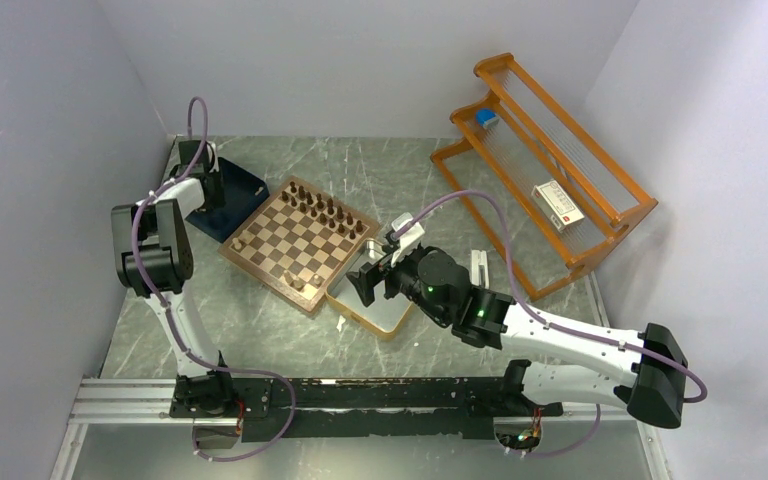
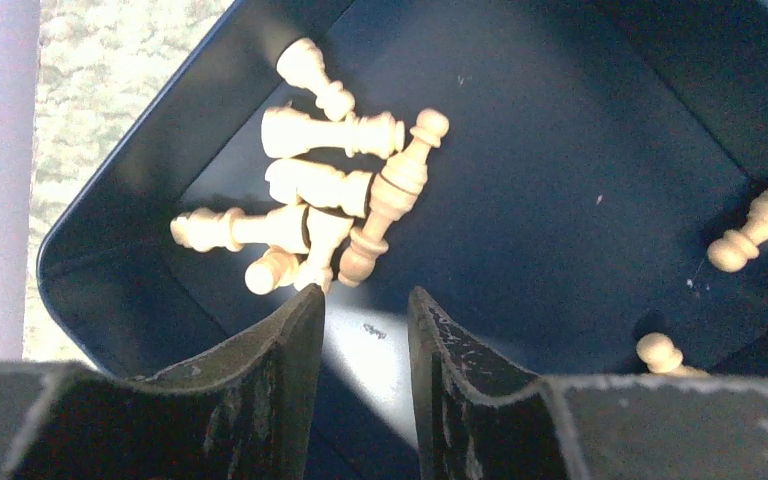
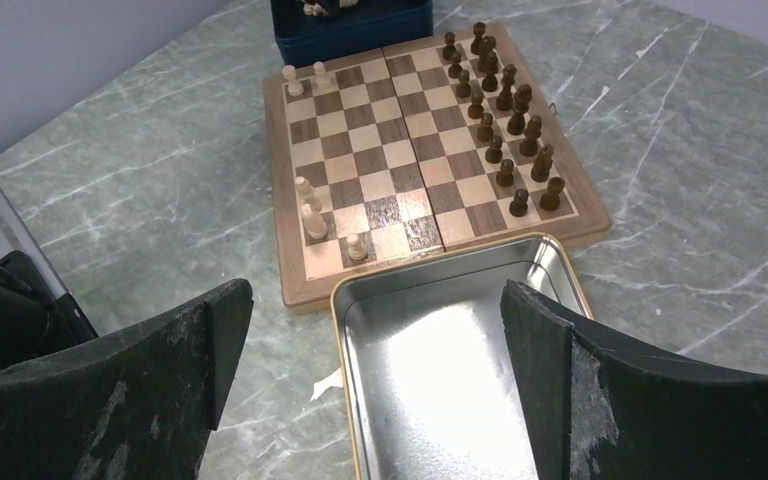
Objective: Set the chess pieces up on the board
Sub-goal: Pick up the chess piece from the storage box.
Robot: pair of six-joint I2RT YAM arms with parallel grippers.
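Chess pieces (image 2: 312,186) lie just beyond the left tool (image 2: 365,302), narrowly open, seemingly empty.

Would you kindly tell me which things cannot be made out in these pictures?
Top view: the left arm covers much of the navy tray; most of its contents are unseen there.
Top view: the dark pieces are too small to tell kinds.
Left wrist view: the left hand hides the base of one pale piece.
Right wrist view: the top edge cuts off the tray; the bottom edge cuts off the silver tin.
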